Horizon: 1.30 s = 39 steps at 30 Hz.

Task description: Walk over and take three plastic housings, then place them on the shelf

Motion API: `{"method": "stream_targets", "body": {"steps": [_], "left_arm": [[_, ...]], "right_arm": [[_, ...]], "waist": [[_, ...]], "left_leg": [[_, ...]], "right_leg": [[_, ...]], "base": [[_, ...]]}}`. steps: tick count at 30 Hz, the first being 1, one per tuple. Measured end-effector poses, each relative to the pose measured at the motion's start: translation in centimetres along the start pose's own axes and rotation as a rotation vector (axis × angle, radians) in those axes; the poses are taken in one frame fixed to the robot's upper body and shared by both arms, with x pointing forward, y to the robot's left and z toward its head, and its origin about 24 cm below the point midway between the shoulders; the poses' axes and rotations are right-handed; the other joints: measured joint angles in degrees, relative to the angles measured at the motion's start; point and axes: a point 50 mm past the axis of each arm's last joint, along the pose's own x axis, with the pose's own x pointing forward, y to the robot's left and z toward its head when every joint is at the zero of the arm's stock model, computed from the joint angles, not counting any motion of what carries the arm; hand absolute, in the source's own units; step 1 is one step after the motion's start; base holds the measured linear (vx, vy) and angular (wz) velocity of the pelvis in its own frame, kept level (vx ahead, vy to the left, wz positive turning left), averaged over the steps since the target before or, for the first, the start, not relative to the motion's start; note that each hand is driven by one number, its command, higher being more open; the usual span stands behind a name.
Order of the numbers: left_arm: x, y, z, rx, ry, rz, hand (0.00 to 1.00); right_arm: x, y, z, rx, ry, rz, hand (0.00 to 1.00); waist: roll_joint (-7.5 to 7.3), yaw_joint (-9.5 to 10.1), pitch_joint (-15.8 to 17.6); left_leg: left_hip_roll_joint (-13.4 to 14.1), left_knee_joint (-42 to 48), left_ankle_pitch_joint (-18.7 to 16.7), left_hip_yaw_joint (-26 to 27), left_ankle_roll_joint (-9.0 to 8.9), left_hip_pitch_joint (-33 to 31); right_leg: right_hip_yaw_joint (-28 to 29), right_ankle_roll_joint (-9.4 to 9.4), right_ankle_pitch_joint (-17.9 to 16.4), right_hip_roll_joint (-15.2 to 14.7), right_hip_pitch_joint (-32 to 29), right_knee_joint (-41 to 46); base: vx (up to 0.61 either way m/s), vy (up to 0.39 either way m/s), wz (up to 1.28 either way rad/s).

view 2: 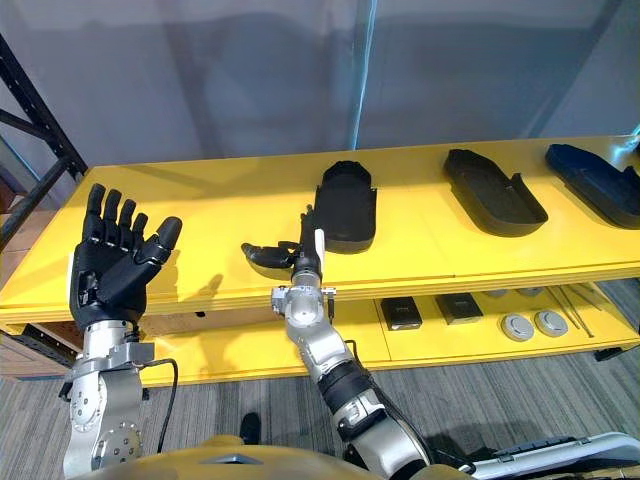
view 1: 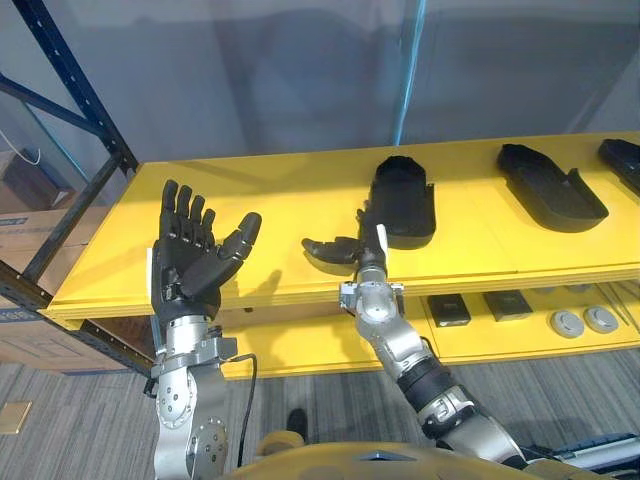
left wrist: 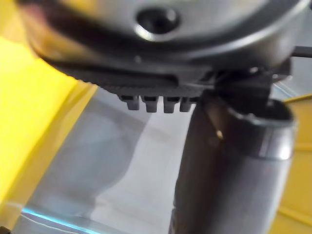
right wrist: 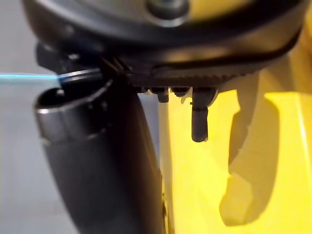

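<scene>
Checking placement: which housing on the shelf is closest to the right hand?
The leftmost housing; the right hand is at its left edge, while the middle housing and rightmost housing lie farther right.

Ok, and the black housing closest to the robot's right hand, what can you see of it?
The housing is a long, matte black shell that looks like moulded plastic. It is rounded at its far end and squarer at its near end, with raised walls round a hollow that seems to face up. It lies flat on the yellow shelf, lengthwise away from the robot. The open right hand is at its near left corner; whether it touches the housing cannot be told.
</scene>
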Motion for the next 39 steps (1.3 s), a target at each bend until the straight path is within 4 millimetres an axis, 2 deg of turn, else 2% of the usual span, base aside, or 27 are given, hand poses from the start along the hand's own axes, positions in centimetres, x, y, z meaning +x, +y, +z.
{"method": "stream_targets", "body": {"steps": [3,4,9,18,20,24,26,28,33,36,39], "left_arm": [[0.0,-0.1,0.0,0.000,0.000,-0.019,1.00],[0.0,-0.3,-0.1,-0.031,0.008,-0.035,1.00],[0.0,-0.5,-0.2,-0.035,0.015,-0.052,1.00],[0.1,-0.7,-0.3,-0.029,0.021,-0.073,1.00],[0.1,-0.7,-0.3,-0.028,0.021,-0.079,1.00],[0.1,-0.5,-0.2,-0.019,0.018,-0.070,1.00],[0.2,-0.2,0.0,-0.010,0.011,-0.057,1.00],[0.2,0.2,0.2,0.003,0.003,-0.042,1.00],[0.1,0.7,0.4,0.019,0.000,-0.026,1.00],[0.1,0.6,0.4,0.016,0.002,-0.046,1.00],[0.2,0.2,0.2,0.012,0.008,-0.072,1.00]], "right_arm": [[0.5,-1.2,0.0,0.028,0.001,-0.056,1.00],[1.0,-2.5,0.0,0.042,-0.013,-0.100,1.00],[1.3,-3.2,0.1,0.042,-0.020,-0.120,1.00],[1.6,-3.9,0.2,0.055,-0.074,0.054,1.00],[1.0,-4.1,0.5,0.092,-0.093,0.070,1.00],[-1.8,-5.5,1.7,0.157,-0.193,0.094,1.00],[-2.6,-7.5,2.8,0.194,-0.255,0.056,1.00],[-2.7,-11.0,4.1,0.220,-0.332,-0.062,1.00],[-2.9,-17.3,5.3,0.153,-0.400,-0.286,1.00],[-3.0,-18.8,5.7,0.115,-0.414,-0.318,1.00],[-2.6,-19.6,5.6,0.068,-0.374,-0.321,1.00]], "waist": [[-0.20,-0.11,0.29],[-0.37,-0.27,0.64],[-0.38,-0.35,0.80],[-0.60,-0.74,1.33],[-0.66,-0.73,1.64],[-0.76,-1.00,2.59],[-0.99,-1.90,2.74],[-1.40,-2.44,3.00],[-1.85,-3.75,3.28],[-1.83,-4.86,3.26],[-1.83,-4.97,3.26]], "left_leg": [[0.01,-0.01,0.00,0.03,0.00,0.01],[0.04,-0.01,-0.01,0.23,0.00,0.03],[0.10,0.00,-0.01,0.43,0.00,0.06],[0.20,0.00,-0.09,1.16,-0.03,0.09],[0.23,0.02,-0.17,1.30,-0.05,0.09],[0.17,0.14,-0.45,1.83,0.01,0.02],[0.07,0.15,-0.52,2.10,0.17,0.04],[0.11,0.15,-0.45,2.63,0.32,0.13],[0.19,0.15,-0.45,3.46,0.34,0.19],[0.45,0.15,-0.46,3.87,0.33,0.25],[0.75,0.12,-0.46,3.96,0.31,0.61]], "right_leg": [[0.04,0.00,-0.01,-0.07,-0.02,0.01],[0.16,0.01,-0.01,-0.10,-0.10,0.04],[0.27,0.00,-0.01,-0.19,-0.18,0.06],[1.19,0.01,-0.01,-0.30,-0.72,0.32],[1.40,0.01,-0.01,-0.27,-0.79,0.30],[1.79,0.09,0.05,-0.16,-0.99,0.06],[2.00,0.44,0.25,-0.27,-1.07,0.05],[2.59,0.61,0.39,-0.25,-1.17,0.08],[3.41,0.68,0.46,-0.28,-1.66,0.15],[3.56,0.66,0.50,-0.14,-1.91,0.48],[3.64,0.50,0.39,0.08,-1.87,0.93]], "base": [[0.00,-0.006,-0.01],[0.00,-0.024,-0.04],[0.00,-0.005,-0.01],[0.00,-0.002,-0.04],[0.00,-0.005,-0.03],[0.02,-0.014,-0.04],[0.03,-0.014,-0.06],[0.03,-0.011,-0.10],[0.00,-0.009,-0.09],[0.00,-0.012,-0.08],[-0.01,-0.034,-0.02]]}}
